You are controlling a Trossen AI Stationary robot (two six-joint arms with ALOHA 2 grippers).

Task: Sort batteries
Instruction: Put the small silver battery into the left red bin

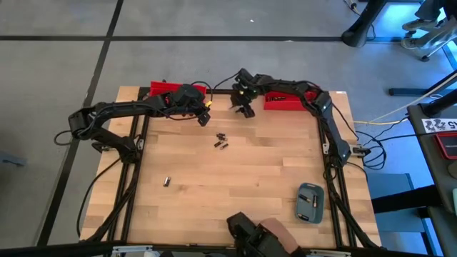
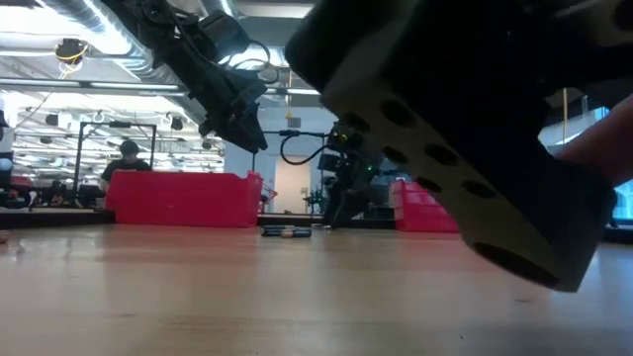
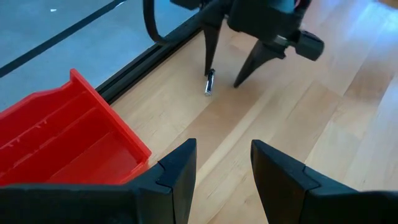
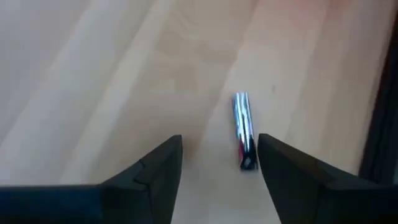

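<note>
Battery (image 4: pixel 243 130) lies on the surface between my right claw's (image 4: pixel 219 163) spread fingers, close to one; closing may push it rolling away. My left claw (image 3: pixel 222 169) waits spread

The table (image 1: pixel 235 178) is light wood, smooth, with thin lines between the boards. The battery (image 4: pixel 243 129) by the right gripper (image 4: pixel 219 163) is shiny silver metal (it gleams like a mirror), and the gripper's fingers (image 4: pixel 152 168) look like dull black plastic. The bin (image 3: pixel 59 140) is bright red plastic, smooth and a bit shiny.
</note>
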